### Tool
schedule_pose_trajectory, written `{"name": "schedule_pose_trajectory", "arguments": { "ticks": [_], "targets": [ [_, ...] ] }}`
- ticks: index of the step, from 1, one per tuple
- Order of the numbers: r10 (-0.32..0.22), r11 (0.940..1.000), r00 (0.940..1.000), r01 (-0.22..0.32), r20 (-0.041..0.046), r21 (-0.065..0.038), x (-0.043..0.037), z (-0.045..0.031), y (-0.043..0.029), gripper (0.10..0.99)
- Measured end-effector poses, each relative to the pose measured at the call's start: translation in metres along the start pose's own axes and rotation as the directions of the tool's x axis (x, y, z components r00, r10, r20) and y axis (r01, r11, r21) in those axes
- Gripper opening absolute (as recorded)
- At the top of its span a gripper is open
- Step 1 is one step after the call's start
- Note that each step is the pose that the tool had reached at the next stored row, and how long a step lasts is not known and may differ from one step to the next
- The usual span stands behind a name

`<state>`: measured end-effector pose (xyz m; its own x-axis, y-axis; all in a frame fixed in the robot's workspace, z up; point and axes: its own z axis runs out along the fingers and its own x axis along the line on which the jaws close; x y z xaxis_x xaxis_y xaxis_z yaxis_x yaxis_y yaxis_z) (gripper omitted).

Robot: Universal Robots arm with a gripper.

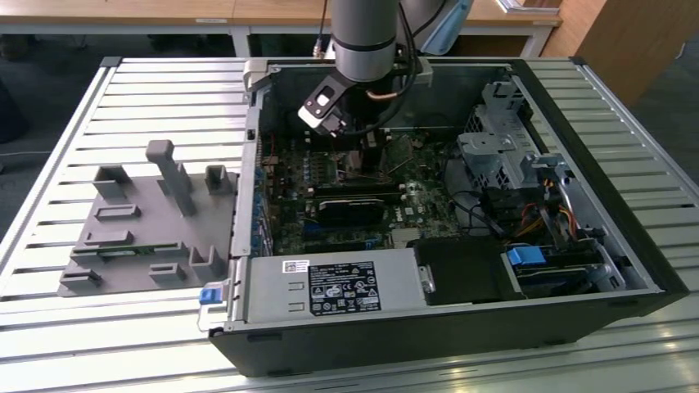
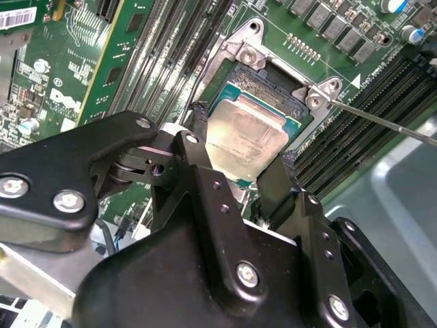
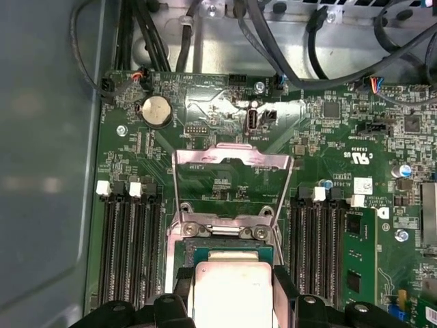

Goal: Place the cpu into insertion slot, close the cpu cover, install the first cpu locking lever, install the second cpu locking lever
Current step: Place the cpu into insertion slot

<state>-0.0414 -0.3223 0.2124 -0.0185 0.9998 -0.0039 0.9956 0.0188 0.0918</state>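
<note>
My gripper (image 2: 242, 156) reaches down into the open computer case (image 1: 611, 270) in the exterior view, over the green board. In both wrist views its two black fingers (image 2: 196, 133) flank the cpu (image 2: 247, 140), a silvery square chip, and press on its opposite edges. The cpu lies right over the insertion slot (image 2: 268, 85); I cannot tell whether it is seated or still just above. The slot's dark far edge shows beyond the chip. In the first wrist view the cpu cover (image 3: 232, 161) stands flipped open past the slot, and the gripper (image 3: 233, 292) holds the cpu (image 3: 232, 283). Thin wire levers (image 3: 176, 198) are swung up.
Long black memory slots (image 3: 130, 246) run along both sides of the socket. A memory module, a power supply (image 1: 327, 286) and a drive cage (image 1: 502, 155) fill the case. A grey parts fixture (image 1: 142, 221) lies on the slatted table at the exterior view's left.
</note>
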Motion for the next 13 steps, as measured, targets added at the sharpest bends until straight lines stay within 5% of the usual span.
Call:
{"name": "schedule_pose_trajectory", "arguments": {
  "ticks": [13],
  "targets": [
    [0.015, 0.9999, 0.9999, -0.015, 0.0041, 0.000, 0.0013, 0.0091, -0.0023, 0.541]
  ]
}}
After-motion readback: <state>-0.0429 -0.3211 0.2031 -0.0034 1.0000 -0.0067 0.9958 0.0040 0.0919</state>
